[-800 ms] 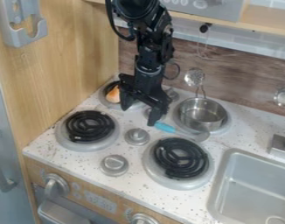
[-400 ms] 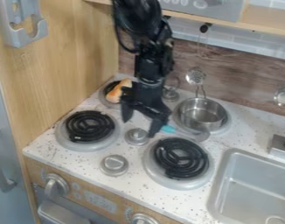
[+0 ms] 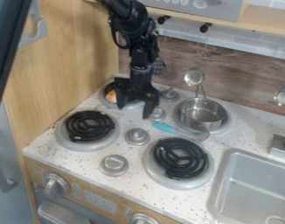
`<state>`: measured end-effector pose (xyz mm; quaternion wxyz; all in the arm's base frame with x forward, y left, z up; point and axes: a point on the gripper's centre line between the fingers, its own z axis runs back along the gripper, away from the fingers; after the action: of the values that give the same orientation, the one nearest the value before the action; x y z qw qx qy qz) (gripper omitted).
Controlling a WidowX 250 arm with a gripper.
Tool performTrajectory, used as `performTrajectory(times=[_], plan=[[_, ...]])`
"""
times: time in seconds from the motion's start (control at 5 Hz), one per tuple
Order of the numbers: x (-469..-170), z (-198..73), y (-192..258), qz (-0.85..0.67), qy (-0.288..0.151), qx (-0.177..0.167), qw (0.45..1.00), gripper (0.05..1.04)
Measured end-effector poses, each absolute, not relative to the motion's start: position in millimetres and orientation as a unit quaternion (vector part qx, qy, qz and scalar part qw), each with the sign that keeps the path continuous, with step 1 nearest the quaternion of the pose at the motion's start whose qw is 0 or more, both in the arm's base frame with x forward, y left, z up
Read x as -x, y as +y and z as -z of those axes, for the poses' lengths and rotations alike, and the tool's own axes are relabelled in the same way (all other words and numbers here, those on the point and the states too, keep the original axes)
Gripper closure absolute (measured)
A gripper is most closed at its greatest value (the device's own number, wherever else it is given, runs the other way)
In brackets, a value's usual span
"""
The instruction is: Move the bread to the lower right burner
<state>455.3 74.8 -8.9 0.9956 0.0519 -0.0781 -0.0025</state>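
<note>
Gripper (image 3: 135, 110) hanging by the far left burner (image 3: 104, 100), its two fingers standing wide apart. Bread (image 3: 111, 96) lying at that burner, only a tan sliver showing; the rest is hiding behind the gripper, so its full shape is escaping me, and whether the two are touching I cannot tell. Near right burner (image 3: 180, 158) sitting in full view. Pan (image 3: 202, 114) covering most of the far right burner. Blue handle (image 3: 163, 127) lying just left of the pan. Sink (image 3: 255, 188) running off the right edge. Dark shape (image 3: 6, 39) crossing the upper left, hiding part of the grey holder (image 3: 41, 31).
</note>
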Motion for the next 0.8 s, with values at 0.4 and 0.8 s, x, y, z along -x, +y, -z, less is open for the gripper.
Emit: performTrajectory(times=[0.4, 0.8], plan=[[-456.5, 30.6, 117.6, -0.043, -0.164, -0.031, 0.985, 0.083], [-483.5, 13.8, 149.1, -0.100, -0.243, -0.031, 0.964, 0.083]])
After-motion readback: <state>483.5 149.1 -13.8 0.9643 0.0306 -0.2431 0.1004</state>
